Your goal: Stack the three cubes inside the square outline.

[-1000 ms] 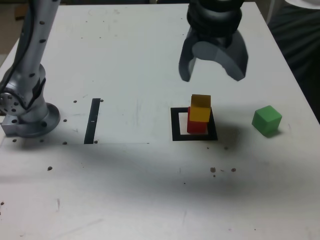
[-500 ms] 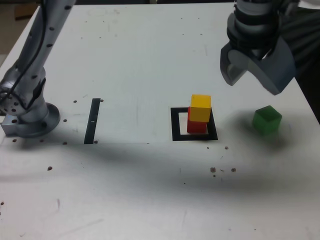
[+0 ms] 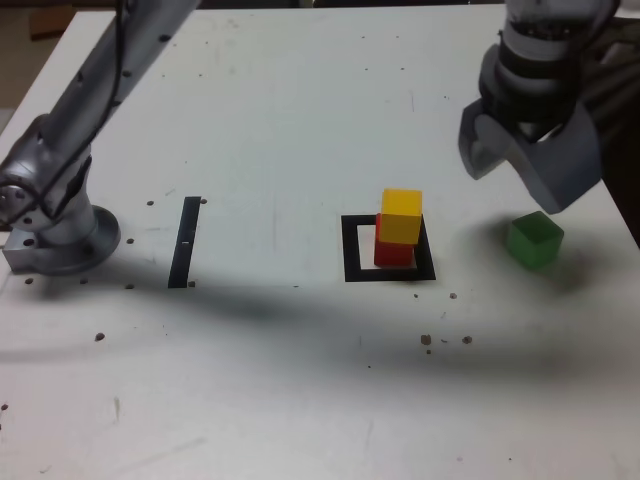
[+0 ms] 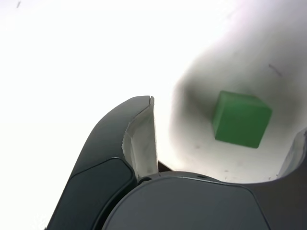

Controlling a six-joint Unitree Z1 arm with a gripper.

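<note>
The table [image 3: 280, 120] looks smooth, matt white, speckled with dark marks. The cubes, yellow [image 3: 401, 216], red [image 3: 393, 252] and green [image 3: 533, 239], are matt. The gripper [image 3: 528, 172] is smooth grey plastic; the arm base [image 3: 55, 230] is dull metal.

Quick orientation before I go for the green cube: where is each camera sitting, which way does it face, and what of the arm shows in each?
Exterior view: off the arm, raised, looking down across the white table; it shows the arm's base at its left and the open gripper above the green cube, with yellow cube on red cube inside the square outline.
Wrist view: on the wrist, facing down at the table between the open jaws; both fingers show.
Shared: the green cube and the gripper.
</note>
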